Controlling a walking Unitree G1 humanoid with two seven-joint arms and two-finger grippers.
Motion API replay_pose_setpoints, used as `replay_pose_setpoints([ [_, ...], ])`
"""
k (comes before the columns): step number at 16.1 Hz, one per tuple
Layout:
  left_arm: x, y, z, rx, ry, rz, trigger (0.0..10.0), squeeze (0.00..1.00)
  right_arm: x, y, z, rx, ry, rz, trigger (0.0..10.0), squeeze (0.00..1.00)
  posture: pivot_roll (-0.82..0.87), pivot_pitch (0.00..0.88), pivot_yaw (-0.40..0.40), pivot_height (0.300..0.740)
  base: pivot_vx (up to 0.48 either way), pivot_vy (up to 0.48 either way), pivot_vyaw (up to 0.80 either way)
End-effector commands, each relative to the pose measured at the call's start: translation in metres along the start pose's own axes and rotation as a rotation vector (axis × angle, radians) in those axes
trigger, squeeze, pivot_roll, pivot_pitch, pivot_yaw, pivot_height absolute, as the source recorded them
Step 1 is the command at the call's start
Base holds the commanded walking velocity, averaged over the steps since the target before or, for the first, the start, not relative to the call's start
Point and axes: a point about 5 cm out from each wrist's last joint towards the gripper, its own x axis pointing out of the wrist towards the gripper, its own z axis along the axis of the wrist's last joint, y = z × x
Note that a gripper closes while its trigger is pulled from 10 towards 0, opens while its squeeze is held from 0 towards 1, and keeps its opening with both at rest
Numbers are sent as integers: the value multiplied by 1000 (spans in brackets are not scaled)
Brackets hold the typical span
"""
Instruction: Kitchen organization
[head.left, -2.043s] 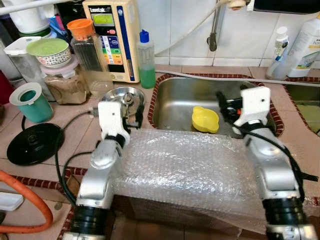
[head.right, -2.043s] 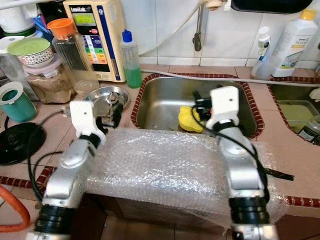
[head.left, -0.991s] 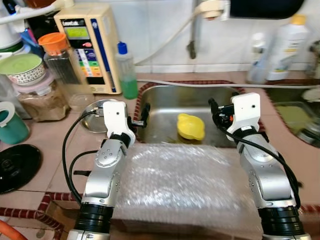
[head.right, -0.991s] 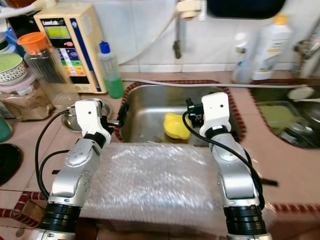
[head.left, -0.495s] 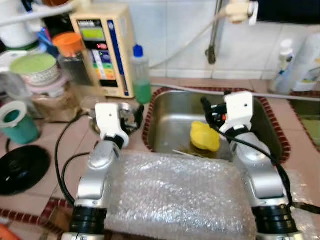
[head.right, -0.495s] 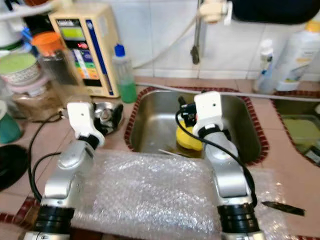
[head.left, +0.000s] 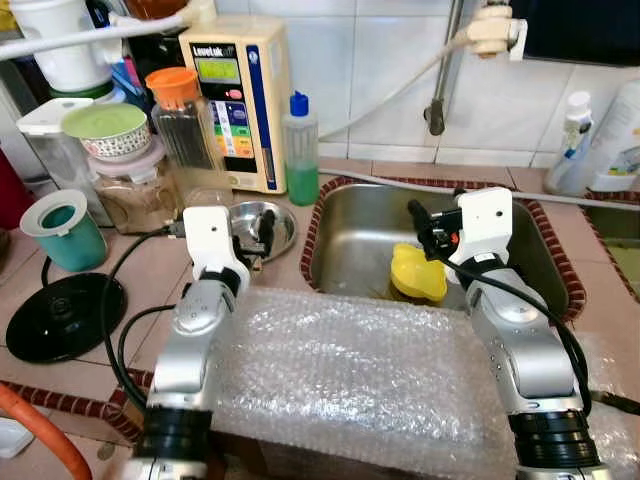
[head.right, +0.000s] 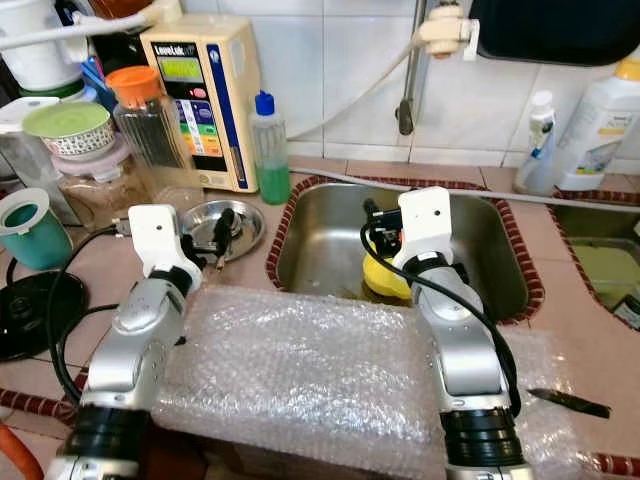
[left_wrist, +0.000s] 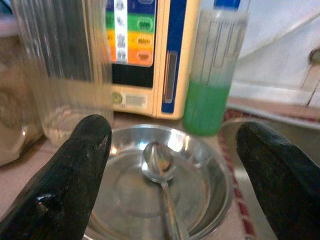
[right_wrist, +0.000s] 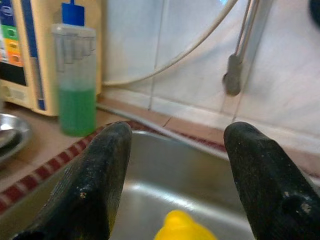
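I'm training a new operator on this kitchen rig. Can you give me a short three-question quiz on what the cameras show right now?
1. True or false: the yellow cup lies inside the sink.
2. What rests in the steel bowl in front of the left gripper?
A. a spoon
B. a sponge
C. a lemon
3. Fill in: the bottle between the beige machine and the sink holds ___ liquid.

Key
1. True.
2. A.
3. Green.
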Motion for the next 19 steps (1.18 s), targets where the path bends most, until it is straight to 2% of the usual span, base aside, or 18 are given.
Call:
replay_pose_setpoints([
  [1, 6, 9, 0, 13, 40, 39, 10000, 0, 1, 13, 11, 31, -21, 90, 10000, 0, 14, 0, 80, 740, 0, 0, 0],
  [3, 8, 11, -3, 8, 77, 39, 10000, 0, -1, 17, 12, 30, -22, 114, 10000, 0, 2, 0, 89, 740, 0, 0, 0],
  [6, 8, 11, -19, 11, 196, 17, 10000, 0, -4, 22, 12, 24, -10, 165, 10000, 0, -5, 0, 103, 740, 0, 0, 0],
  [9, 16, 11, -21, 1, 250, -3, 10000, 0, -4, 25, 13, 28, -5, 182, 10000, 0, -5, 0, 103, 740, 0, 0, 0],
  [10, 21, 13, -20, -41, 261, 3, 10000, 0, -5, 27, 12, 31, -2, 188, 10000, 0, -2, 0, 113, 740, 0, 0, 0],
  [11, 29, 20, -13, -34, 252, 21, 10000, 0, -6, 31, 11, 31, 1, 199, 10000, 0, -1, 0, 117, 740, 0, 0, 0],
  [13, 36, 27, -9, -16, 271, 41, 10000, 0, -7, 32, 9, 33, 6, 202, 10000, 0, -3, 0, 118, 740, 0, 0, 0],
  [15, 40, 28, -7, -7, 279, 44, 10000, 0, -6, 32, 10, 31, 3, 201, 10000, 0, -5, 0, 123, 740, 0, 0, 0],
  [19, 41, 28, -22, 5, 418, 28, 10000, 0, -4, 33, 10, 30, 2, 205, 10000, 0, -6, 0, 123, 740, 0, 0, 0],
])
